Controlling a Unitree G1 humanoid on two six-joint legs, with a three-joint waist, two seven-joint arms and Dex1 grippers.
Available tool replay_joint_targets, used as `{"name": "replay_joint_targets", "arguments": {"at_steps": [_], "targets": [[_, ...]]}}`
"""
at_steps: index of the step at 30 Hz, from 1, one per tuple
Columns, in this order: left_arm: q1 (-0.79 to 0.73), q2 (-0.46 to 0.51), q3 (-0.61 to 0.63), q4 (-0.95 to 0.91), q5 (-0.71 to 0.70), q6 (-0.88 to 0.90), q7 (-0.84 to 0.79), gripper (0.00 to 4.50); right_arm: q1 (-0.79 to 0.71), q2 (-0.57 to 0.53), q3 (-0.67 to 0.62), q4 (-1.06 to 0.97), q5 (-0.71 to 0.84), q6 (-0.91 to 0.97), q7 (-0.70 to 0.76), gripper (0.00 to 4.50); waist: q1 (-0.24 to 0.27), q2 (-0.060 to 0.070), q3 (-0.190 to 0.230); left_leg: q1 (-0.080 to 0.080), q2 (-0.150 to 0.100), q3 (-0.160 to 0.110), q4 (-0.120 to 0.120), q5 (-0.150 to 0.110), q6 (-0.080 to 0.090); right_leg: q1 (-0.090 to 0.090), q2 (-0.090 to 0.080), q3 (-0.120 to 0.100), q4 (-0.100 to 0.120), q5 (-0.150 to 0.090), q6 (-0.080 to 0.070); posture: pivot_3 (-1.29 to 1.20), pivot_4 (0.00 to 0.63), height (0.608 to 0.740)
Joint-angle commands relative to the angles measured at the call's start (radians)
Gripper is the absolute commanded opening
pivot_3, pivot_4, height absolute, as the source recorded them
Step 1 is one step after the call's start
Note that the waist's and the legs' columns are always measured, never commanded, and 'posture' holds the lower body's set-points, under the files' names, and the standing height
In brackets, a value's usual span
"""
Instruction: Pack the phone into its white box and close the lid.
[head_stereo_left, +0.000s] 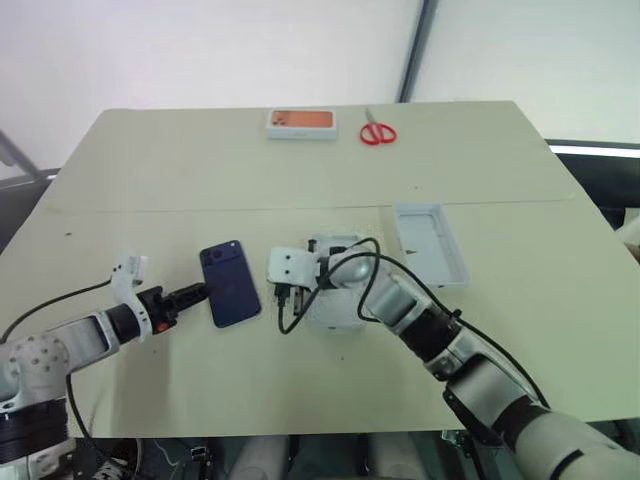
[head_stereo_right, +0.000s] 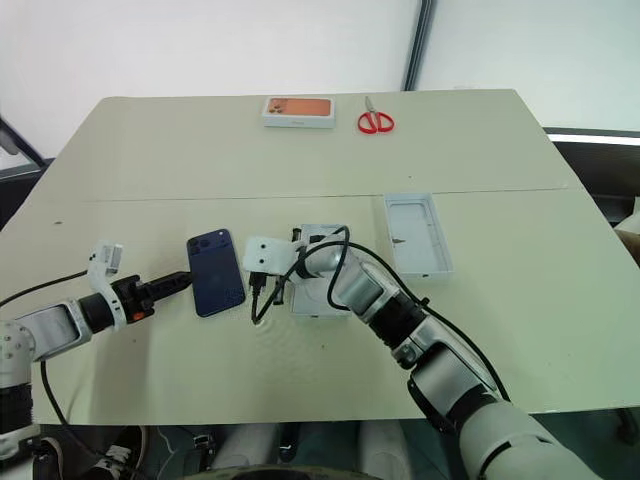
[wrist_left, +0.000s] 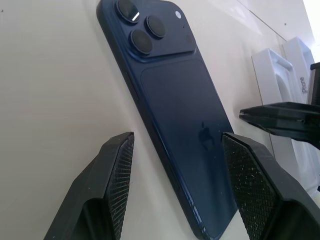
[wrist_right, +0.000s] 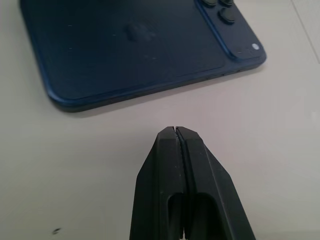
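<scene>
The left gripper (wrist_left: 175, 185) is spread, its two ribbed fingers (wrist_left: 117, 175) apart and empty. It points low over the table (head_stereo_left: 150, 170) at the near end of the phone (head_stereo_left: 230, 283). In the left wrist view one finger stands off the phone's long edge and the other hangs over its back; no contact can be made out. In the head views its tips (head_stereo_left: 198, 293) come right up to the phone's left edge.

The right gripper (wrist_right: 176, 131) is clenched on nothing, its fingers pressed flat together. It lies just off the phone's other long edge, a strip of bare table between tip and phone. So the phone lies between the two grippers, flat on the table, glossy back up, camera cluster at its far corner.

Just behind the right gripper, partly under its wrist and cable, sits a white box piece (head_stereo_left: 335, 305); the arm covers so much of it that I cannot tell whether it is the tray or the lid. Further out to the right of that arm, a second open white piece (head_stereo_left: 432, 243) lies apart, hollow side up, pale grey inside.

Far beyond both grippers, at the table's back edge, lie a white box with an orange face (head_stereo_left: 301, 123) and, beside it, red scissors (head_stereo_left: 378, 132).
</scene>
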Motion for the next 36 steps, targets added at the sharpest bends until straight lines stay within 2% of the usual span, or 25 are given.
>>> {"name": "replay_joint_targets", "arguments": {"at_steps": [1, 4, 10, 16, 21, 26, 30, 36], "targets": [[-0.011, -0.023, -0.041, 0.027, 0.029, 0.005, 0.038, 2.94, -0.014, 0.033, 0.011, 0.016, -0.022, -0.021, -0.003, 0.01, 0.0, 0.0, 0.0, 0.0, 0.0, 0.0, 0.0, 0.0, 0.0, 0.0, 0.0, 0.0, 0.0, 0.0, 0.0, 0.0, 0.15, 0.74], [-0.017, -0.015, -0.073, 0.035, 0.063, -0.023, 0.034, 2.94, -0.011, 0.021, 0.042, 0.033, -0.078, -0.061, -0.011, 0.01, 0.002, 0.001, -0.001, 0.003, 0.0, 0.0, 0.0, 0.0, 0.0, 0.003, 0.0, 0.0, 0.0, 0.0, 0.0, 0.0, 0.15, 0.74], [-0.038, 0.016, -0.102, 0.077, 0.09, -0.036, 0.004, 2.94, 0.012, 0.032, 0.056, -0.003, -0.096, -0.041, 0.027, 0.01, 0.002, 0.003, -0.003, 0.006, 0.0, 0.0, -0.001, 0.0, 0.0, 0.005, 0.0, 0.0, 0.0, 0.0, 0.0, 0.0, 0.15, 0.74], [-0.034, 0.051, -0.202, 0.121, 0.156, -0.052, -0.018, 2.94, 0.017, 0.069, 0.052, -0.008, -0.098, -0.016, 0.026, 0.01, 0.0, 0.009, -0.01, 0.01, 0.0, 0.001, -0.003, 0.0, 0.0, 0.008, 0.0, 0.001, 0.0, 0.0, -0.001, 0.0, 0.15, 0.74], [-0.09, -0.021, -0.154, 0.1, 0.084, 0.037, 0.017, 2.94, 0.01, 0.075, 0.045, 0.002, -0.099, -0.023, 0.027, 0.01, 0.003, 0.011, -0.011, 0.011, 0.0, 0.001, -0.004, 0.0, 0.0, 0.008, 0.0, 0.002, 0.0, -0.001, -0.001, 0.0, 0.15, 0.74], [-0.129, -0.093, -0.108, 0.129, 0.079, 0.132, 0.087, 2.94, 0.014, 0.083, 0.041, -0.018, -0.091, -0.026, 0.034, 0.01, 0.004, 0.011, -0.011, 0.011, -0.001, 0.001, -0.004, 0.0, 0.0, 0.009, -0.001, 0.001, 0.0, -0.001, -0.001, 0.0, 0.15, 0.74], [-0.144, -0.111, -0.06, 0.13, 0.072, 0.223, 0.114, 2.94, 0.007, 0.08, 0.024, -0.005, -0.087, -0.02, 0.032, 0.01, 0.003, 0.01, -0.011, 0.011, -0.001, 0.001, -0.004, 0.0, 0.0, 0.009, -0.001, 0.001, 0.0, -0.001, -0.001, 0.0, 0.15, 0.74], [-0.184, -0.149, -0.053, 0.136, 0.064, 0.238, 0.101, 2.94, 0.004, 0.074, 0.025, 0.007, -0.095, -0.029, 0.029, 0.01, 0.004, 0.01, -0.011, 0.011, -0.001, 0.001, -0.004, 0.0, 0.0, 0.009, -0.001, 0.001, 0.0, -0.001, -0.001, 0.0, 0.15, 0.74]]}}
